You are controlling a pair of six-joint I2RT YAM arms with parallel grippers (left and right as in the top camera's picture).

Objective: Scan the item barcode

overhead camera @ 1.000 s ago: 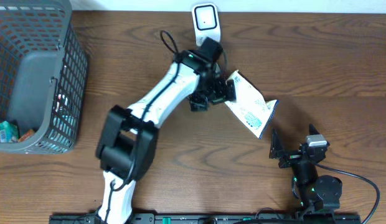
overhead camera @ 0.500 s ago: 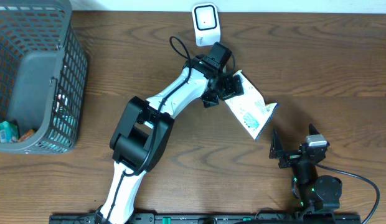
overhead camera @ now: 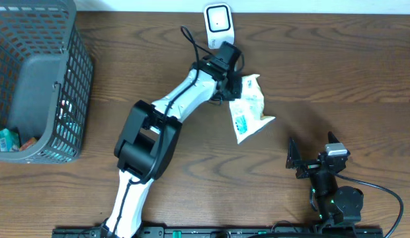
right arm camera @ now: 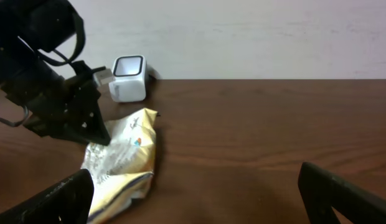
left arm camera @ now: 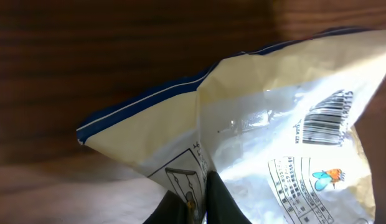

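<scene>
**Packet [overhead camera: 248,109] pivoted toward the arm; left jaws clamped**

Left gripper [overhead camera: 233,84] now pinches the packet's top edge, just near-right of the scanner [overhead camera: 218,18]. Barcode [left arm camera: 327,118] legible only in the left wrist view, not overhead. Right gripper [overhead camera: 312,162] spread wide, holding nothing, at near right.

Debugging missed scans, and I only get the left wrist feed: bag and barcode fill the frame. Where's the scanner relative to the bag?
Observer: The scanner stands at the far edge of the table, just beyond the left gripper, which is pinching the top corner of the bag.
Operator: Is the right arm in the way?
Observer: No. The right gripper sits open at the front right, well apart from the bag.
Operator: Anything else on there?
Observer: A plastic basket at the far left, with a few small items in its bottom.
</scene>
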